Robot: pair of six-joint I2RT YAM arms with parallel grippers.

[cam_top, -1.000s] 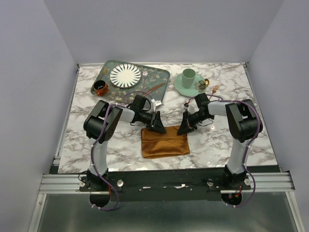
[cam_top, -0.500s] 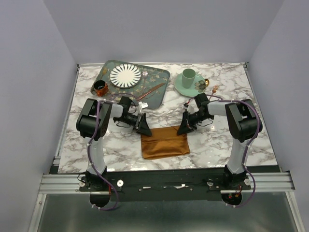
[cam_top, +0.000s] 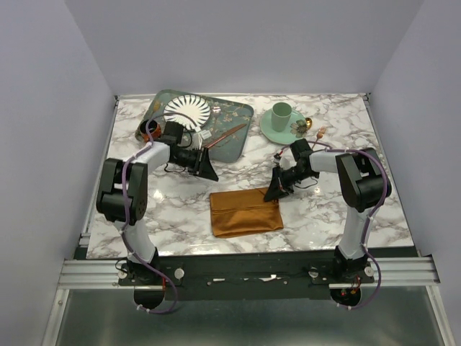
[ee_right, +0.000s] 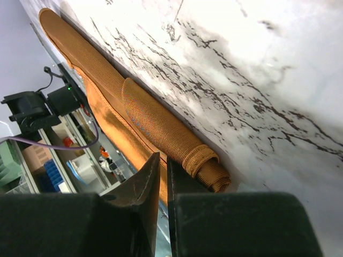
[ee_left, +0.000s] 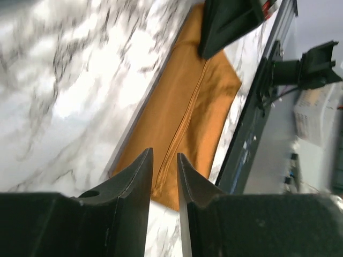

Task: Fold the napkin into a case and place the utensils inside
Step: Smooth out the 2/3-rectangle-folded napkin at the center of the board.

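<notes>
The napkin (cam_top: 245, 211) lies folded into a flat rectangle by the middle of the table's (cam_top: 324, 216) near edge. The right gripper (cam_top: 271, 194) is at its far right corner, jaws drawn to a thin slit; whether they pinch cloth I cannot tell. Further back on the left, the left gripper (cam_top: 211, 174) hangs just before the tray (cam_top: 241, 115), jaws narrowly apart and empty. A knife-like piece (cam_top: 229, 133) lies on the tray's right side, and the spoon (cam_top: 308, 123) and fork (cam_top: 320, 132) lie beside the green saucer (cam_top: 266, 127) toward the far right corner.
</notes>
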